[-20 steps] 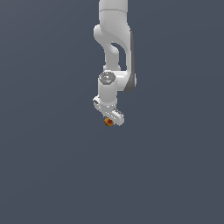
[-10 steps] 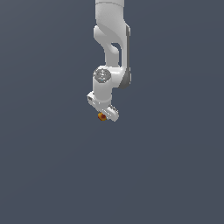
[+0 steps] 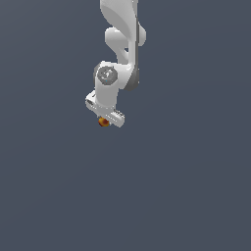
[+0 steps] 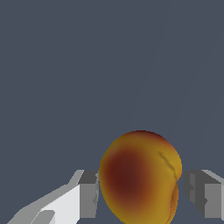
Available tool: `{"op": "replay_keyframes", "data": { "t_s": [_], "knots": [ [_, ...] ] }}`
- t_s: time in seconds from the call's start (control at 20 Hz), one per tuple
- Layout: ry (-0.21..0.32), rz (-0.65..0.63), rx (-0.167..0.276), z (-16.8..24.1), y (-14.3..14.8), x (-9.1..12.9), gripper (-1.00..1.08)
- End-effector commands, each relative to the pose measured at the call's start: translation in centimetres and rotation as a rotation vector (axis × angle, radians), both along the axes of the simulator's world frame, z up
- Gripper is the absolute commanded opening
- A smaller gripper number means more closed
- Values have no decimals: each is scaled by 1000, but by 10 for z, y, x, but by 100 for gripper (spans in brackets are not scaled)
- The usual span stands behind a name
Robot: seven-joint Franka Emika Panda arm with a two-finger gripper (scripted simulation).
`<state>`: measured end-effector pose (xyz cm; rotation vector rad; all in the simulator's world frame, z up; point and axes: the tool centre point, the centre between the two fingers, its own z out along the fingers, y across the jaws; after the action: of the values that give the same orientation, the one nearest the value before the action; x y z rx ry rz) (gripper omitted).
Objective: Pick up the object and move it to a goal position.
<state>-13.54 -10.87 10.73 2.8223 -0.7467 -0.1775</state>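
The object [image 3: 103, 122] is a tiny rounded orange-red ball with a yellowish patch, held under the white arm in the exterior view. My gripper [image 3: 104, 120] is shut on it. The wrist view shows the object [image 4: 140, 177] large and close, orange-yellow with a dark red patch, pressed between my two grey fingers [image 4: 89, 194], one on each side. It hangs in the air, well above anything below.
Only a plain dark grey-blue background shows around the white arm [image 3: 120, 44], which comes down from the top of the exterior view. No other objects or edges are in view.
The arm has carried the object upward and slightly toward the exterior view's left over the last second. The grip on it has stayed the same.
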Motion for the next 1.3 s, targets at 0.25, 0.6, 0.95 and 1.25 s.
{"op": "replay_keyframes", "data": {
  "t_s": [0.25,0.6,0.95,1.25],
  "knots": [
    [108,131,-90,49,-45,-6,-100],
    [217,264,-178,101,-84,0,-100],
    [340,414,-275,163,-120,20,-100],
    [437,536,-352,211,-141,45,-100]
  ]
}}
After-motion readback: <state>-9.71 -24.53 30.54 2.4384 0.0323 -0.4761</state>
